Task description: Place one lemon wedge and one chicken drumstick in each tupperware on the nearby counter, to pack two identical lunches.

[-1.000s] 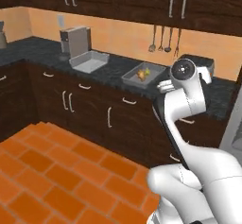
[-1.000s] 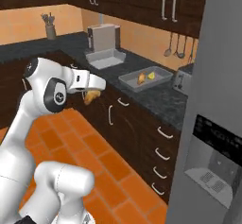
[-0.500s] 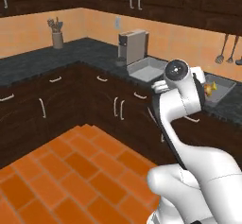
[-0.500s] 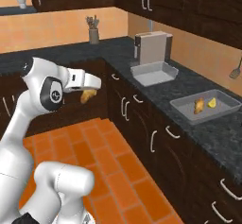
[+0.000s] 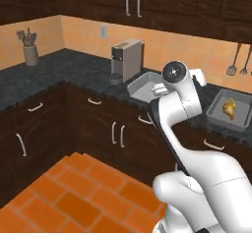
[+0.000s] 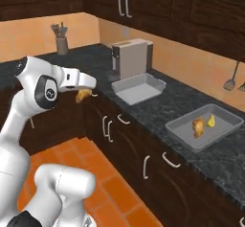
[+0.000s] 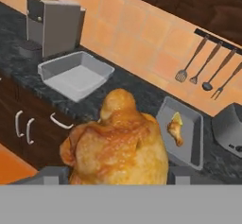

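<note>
Right base view is showing the black marbled counter (image 6: 191, 101) running along the wall, with two grey tupperware trays sitting well apart on it. The empty tupperware (image 6: 139, 88) is lying just in front of the coffee machine (image 6: 131, 58), its long axis running roughly across the counter. The other tupperware (image 6: 205, 125) is already carrying one chicken drumstick (image 6: 197, 127) and a yellow lemon wedge (image 6: 211, 121) side by side, so that lunch is looking packed.

The gripper (image 6: 82, 91) is hanging out over the floor, off the counter edge, and is grasping a second drumstick (image 6: 83, 95); in the hand view this golden-brown piece (image 7: 118, 145) is bulging up between the two finger tips, its bony end pointing ahead.

From the hand, the empty tray (image 7: 75, 74) is lying ahead and to the left, nearer than the filled one (image 7: 182, 131), which is sitting ahead to the right. The coming move is judged to be a forward carry over the counter edge to the empty tray.
</note>
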